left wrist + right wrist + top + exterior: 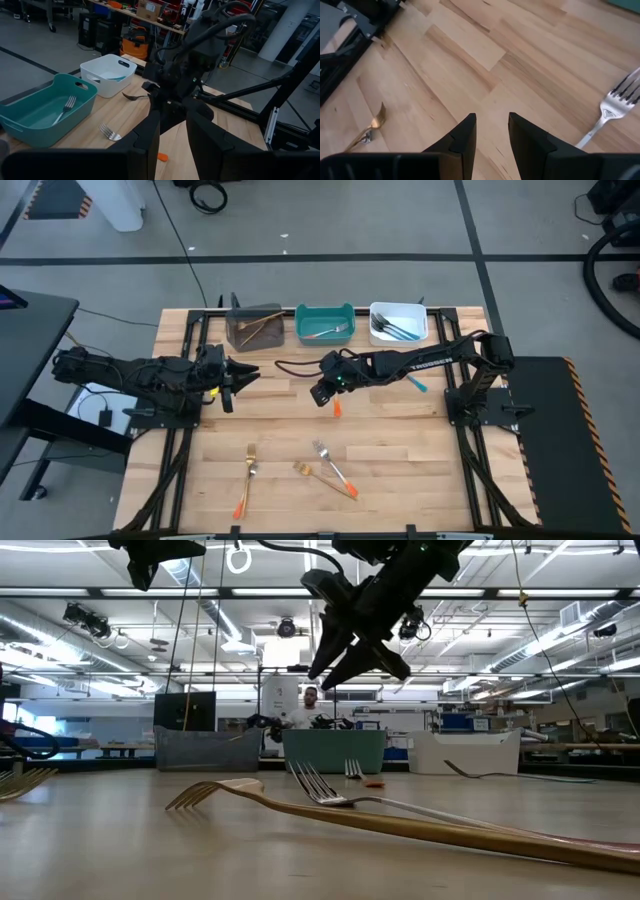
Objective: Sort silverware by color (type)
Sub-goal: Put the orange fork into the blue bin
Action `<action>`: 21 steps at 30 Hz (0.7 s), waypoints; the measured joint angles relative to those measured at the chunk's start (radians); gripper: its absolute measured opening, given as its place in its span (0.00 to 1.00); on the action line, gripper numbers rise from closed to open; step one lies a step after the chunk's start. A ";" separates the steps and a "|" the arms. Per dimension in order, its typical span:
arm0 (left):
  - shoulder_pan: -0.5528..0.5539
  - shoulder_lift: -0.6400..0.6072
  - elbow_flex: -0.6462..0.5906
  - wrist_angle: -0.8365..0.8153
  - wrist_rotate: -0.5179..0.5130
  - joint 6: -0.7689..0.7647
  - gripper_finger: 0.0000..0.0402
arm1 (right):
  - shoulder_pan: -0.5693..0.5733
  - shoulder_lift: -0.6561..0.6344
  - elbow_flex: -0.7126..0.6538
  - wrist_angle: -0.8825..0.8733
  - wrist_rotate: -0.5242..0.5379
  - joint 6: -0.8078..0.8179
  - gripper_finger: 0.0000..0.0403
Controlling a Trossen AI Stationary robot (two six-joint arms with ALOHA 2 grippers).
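My right gripper [321, 394] hangs open over the table's middle, slanting down, nothing between its fingers [492, 140]. Just below it lies an orange-handled fork [108, 132], its orange end [337, 409] showing. Near the front edge lie a gold fork [250, 458], a silver fork with an orange handle [333, 467] and another gold fork [302, 470]. A blue handle [418, 383] shows beside my right arm. My left gripper [246, 373] waits open at the table's left, held level above the wood.
Three bins stand along the far edge: a grey one [253, 327] with gold forks, a teal one [325, 323] with one fork, a white one [398, 323] with blue-handled forks. A person shows in the room beyond the table [311, 700]. Bare wood lies between the arms.
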 joint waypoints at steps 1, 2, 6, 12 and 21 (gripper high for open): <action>0.000 0.000 0.000 0.000 0.000 0.000 0.26 | 0.000 0.000 0.000 0.004 0.000 -0.001 0.30; 0.000 0.000 0.000 0.000 0.000 0.000 0.26 | 0.000 0.000 0.000 0.006 0.000 -0.002 0.30; 0.000 0.000 0.000 0.000 0.000 0.000 0.26 | 0.000 0.000 0.000 0.011 0.000 -0.003 0.30; 0.000 0.000 0.000 0.000 0.000 0.000 0.26 | 0.000 -0.001 0.000 0.011 -0.001 -0.005 0.30; 0.000 0.000 -0.001 0.000 0.000 -0.024 0.26 | 0.000 -0.001 0.000 0.086 -0.066 -0.009 0.30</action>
